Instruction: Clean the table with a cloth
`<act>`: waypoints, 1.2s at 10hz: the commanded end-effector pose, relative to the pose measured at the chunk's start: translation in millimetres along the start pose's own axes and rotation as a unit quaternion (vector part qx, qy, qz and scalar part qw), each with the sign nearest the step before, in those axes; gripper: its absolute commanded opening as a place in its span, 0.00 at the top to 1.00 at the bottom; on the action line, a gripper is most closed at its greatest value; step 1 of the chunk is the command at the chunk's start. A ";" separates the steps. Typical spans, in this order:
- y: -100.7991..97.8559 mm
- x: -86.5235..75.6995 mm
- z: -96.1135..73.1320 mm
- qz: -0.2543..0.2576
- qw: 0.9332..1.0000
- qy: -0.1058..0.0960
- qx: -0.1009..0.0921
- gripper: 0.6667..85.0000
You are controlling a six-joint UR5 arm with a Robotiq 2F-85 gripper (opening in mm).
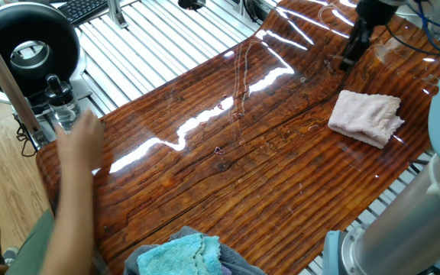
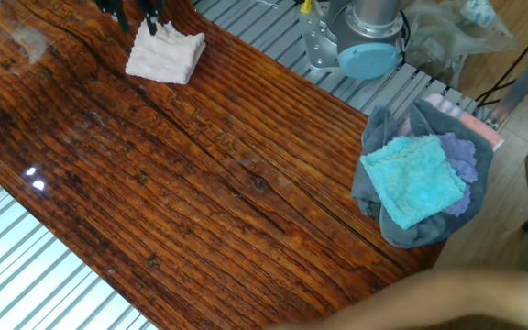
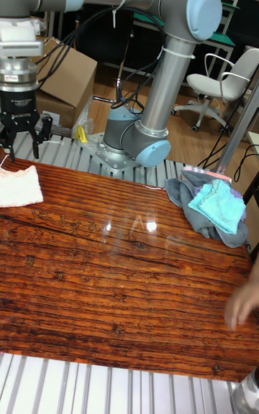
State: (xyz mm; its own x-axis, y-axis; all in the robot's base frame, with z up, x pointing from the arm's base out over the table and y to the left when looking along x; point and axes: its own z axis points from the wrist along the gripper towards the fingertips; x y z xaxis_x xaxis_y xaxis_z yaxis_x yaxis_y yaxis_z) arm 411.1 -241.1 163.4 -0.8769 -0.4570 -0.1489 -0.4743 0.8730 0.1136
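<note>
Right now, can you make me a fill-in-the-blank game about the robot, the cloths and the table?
1. The small cloth lying alone on the table is pale ____.
2. The pincer is holding ____.
3. The turquoise cloth lies on top of a ____ cloth.
4. The shiny table is made of ____.

Missing words: pink; nothing; grey; wood

A turquoise cloth (image 2: 414, 181) lies atop grey and purple rags (image 2: 388, 220).
</note>
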 end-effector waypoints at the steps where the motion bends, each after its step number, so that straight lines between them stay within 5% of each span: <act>1: -2.0 14.1 -2.5 0.037 0.999 0.013 -0.001 0.41; 3: -12.0 19.2 -3.6 0.045 0.999 0.011 0.014 0.47; 6: -26.7 51.4 5.1 0.037 0.999 -0.015 0.014 0.30; 9: -12.0 43.0 23.3 0.053 0.998 -0.032 0.015 0.39; 10: -22.2 43.1 22.8 0.044 0.998 -0.033 0.035 0.40; 12: -28.9 70.1 22.5 0.043 0.998 0.019 0.050 0.40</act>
State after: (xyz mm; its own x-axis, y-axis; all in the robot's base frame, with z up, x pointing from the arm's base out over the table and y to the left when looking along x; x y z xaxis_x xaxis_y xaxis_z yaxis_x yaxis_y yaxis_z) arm 376.9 -281.6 133.0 -0.9113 -0.3809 -0.1562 -0.3938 0.9171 0.0615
